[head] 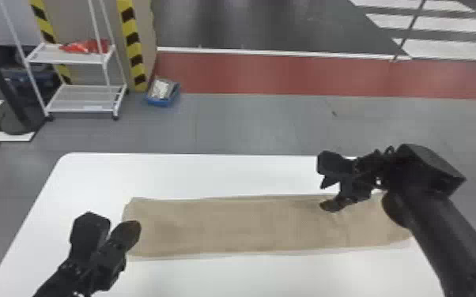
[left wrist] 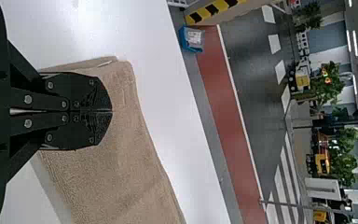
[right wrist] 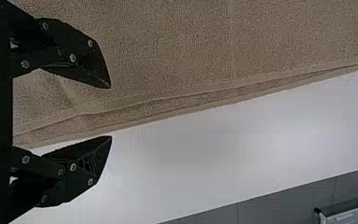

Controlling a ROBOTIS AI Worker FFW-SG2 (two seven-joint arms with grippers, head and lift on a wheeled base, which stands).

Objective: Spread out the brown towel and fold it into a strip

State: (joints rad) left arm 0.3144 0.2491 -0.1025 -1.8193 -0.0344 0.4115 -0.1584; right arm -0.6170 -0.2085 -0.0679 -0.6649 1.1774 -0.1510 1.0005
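Black arms [head: 448, 229], angular black fingers [left wrist: 97, 95] with round silvery screws [left wrist: 28, 99]

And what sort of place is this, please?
Probably an industrial hall or workshop: it has yellow-and-black hazard tape, a white wheeled rack and a red floor band.

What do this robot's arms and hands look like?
The arms are black. The right arm has a thick, rounded tube and an angular, box-like housing by the wrist. The left fingers and right fingers are black too, built of jointed links with round silvery screws and fine ridges near the angular tips.
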